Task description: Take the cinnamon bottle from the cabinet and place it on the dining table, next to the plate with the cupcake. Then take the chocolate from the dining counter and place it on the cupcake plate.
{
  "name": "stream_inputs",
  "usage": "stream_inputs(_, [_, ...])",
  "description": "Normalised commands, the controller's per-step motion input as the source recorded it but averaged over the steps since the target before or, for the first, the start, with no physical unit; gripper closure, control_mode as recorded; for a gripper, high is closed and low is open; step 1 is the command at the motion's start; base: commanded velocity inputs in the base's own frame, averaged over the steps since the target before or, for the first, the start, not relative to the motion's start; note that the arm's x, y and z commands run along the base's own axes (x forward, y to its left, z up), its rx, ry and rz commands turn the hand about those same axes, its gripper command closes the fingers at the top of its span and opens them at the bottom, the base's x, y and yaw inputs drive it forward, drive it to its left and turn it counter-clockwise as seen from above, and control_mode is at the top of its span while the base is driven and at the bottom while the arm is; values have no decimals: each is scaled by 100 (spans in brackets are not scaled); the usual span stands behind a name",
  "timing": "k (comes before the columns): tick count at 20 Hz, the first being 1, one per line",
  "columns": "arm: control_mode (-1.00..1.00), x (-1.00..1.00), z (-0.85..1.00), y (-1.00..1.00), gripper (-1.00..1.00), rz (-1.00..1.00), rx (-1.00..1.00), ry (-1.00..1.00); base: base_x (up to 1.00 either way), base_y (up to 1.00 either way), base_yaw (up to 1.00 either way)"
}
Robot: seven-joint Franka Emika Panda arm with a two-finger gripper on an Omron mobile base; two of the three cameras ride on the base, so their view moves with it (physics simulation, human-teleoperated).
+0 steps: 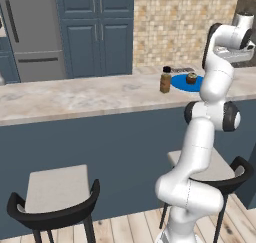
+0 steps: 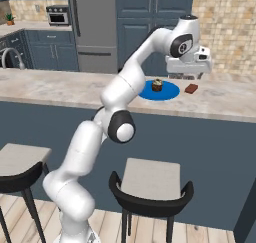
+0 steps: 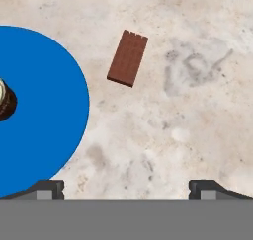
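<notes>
While hovering over the dining counter (image 3: 197,115) with jaws spread wide and nothing between them, the gripper (image 3: 126,188) is looking straight down at the marbled top, fingertips (image 3: 49,188) poking up at the bottom of the hand view. Sitting a bit ahead of the claw and in line with its middle: the chocolate (image 3: 128,58), lying flat on the counter just beside the blue plate (image 3: 44,135) but not touching it. Probably handling as light, stiff and low-profile, so guessing best pinched across the narrow sides, low down, with some risk of skidding on that smooth top. Scored squares showing on top, no brand or writing readable anywhere. Further out, the cupcake (image 2: 157,85) is sitting on the plate, and the cinnamon bottle (image 1: 165,81) is already standing upright right beside the plate in the left base view.
</notes>
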Motion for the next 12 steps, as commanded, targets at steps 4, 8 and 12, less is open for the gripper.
stream_inputs(4, [-100, 24, -2, 0, -100, 7, -11, 11, 0, 0, 0])
stream_inputs(8, [-100, 30, 0, 0, -100, 2, -4, 9, 0, 0, 0])
stream_inputs(12, [-100, 24, 0, -3, -100, 0, 2, 2, 0, 0, 0])
